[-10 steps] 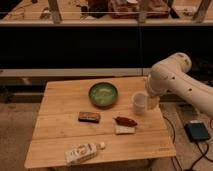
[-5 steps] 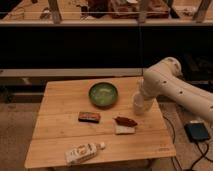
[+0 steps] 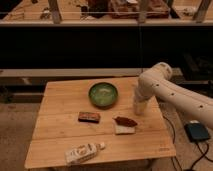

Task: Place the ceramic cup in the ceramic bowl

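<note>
**End effector at the cup, right of the bowl**

The pale, slatted wooden tabletop carried everything. My smooth white arm reached in from the right and bent down near the tabletop's right edge. The round ceramic bowl, dark green outside and glossy lighter green inside, sat left of my end effector. The small white ceramic cup stood right under my end effector, apart from the bowl. I could not tell whether my end effector was open, closed or gripping the cup.
</note>
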Action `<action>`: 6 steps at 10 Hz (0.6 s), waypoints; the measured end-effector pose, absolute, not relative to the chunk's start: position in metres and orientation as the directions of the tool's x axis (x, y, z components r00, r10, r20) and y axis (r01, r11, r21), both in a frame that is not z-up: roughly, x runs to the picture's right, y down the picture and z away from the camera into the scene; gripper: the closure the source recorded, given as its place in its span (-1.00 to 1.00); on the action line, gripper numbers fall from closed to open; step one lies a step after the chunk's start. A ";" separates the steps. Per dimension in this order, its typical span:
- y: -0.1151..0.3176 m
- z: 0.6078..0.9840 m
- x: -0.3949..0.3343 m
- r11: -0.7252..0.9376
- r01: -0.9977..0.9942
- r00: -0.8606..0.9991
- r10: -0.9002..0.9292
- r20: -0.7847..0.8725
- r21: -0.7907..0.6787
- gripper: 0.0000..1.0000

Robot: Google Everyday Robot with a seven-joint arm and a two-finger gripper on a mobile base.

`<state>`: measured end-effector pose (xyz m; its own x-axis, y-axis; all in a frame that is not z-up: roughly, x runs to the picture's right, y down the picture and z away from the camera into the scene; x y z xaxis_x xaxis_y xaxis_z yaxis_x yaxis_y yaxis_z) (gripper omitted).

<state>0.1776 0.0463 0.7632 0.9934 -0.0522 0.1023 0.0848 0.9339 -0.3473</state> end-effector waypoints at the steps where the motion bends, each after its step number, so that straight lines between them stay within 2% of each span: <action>1: 0.049 0.768 0.190 0.911 0.064 0.989 -0.004 0.146 -0.408 -0.60; 4: 0.059 0.780 0.224 0.837 0.035 0.951 0.140 0.275 -0.546 -0.60; 6: 0.068 0.777 0.228 0.828 0.022 0.954 0.149 0.258 -0.560 -0.60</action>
<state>0.2281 0.0677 0.7774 0.9545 0.1490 0.2584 0.0224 0.8281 -0.5602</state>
